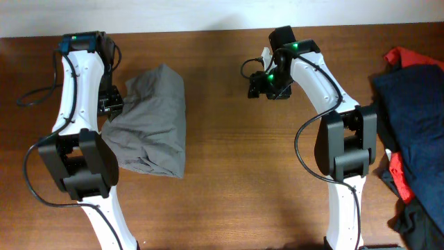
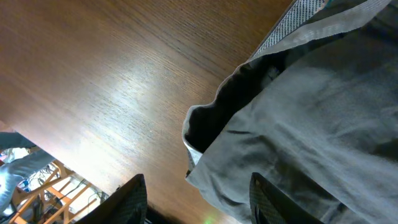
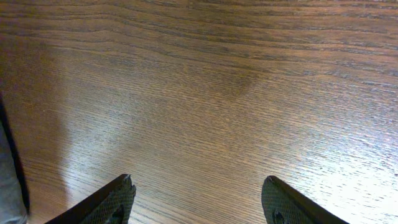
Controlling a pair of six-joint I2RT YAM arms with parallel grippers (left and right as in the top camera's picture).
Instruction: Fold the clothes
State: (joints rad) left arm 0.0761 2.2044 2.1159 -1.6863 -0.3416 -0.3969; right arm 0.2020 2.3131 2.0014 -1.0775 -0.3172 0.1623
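Because my left gripper (image 2: 198,184) stood with its fingers apart and nothing pinched between them, the clothes (image 1: 152,125) lay free on the table (image 1: 229,180). They made one rumpled grey-olive bundle, well apart from the navy garment (image 1: 413,118) and toward the opposite side of the table from it. That left gripper hovered at the bundle's edge farthest from the navy garment. There a pale-lined hem curled open over a dark hollow. My right gripper (image 3: 198,186) was also spread wide and empty over bare wood, roughly between the navy garment and the grey bundle, clear of both.

I judged the cloth to be light and limp, a woven cotton that would sag and drag rather than hold a shape. It looked neither fragile nor slippery. A single pinch in the middle would only have bunched it. The firmer places to take hold seemed to be the lined band and the seamed corners, since doubled fabric gives the fingers something to bite. I thought each gripper should take a corner, as a limp piece like this folds squarely only when held taut.
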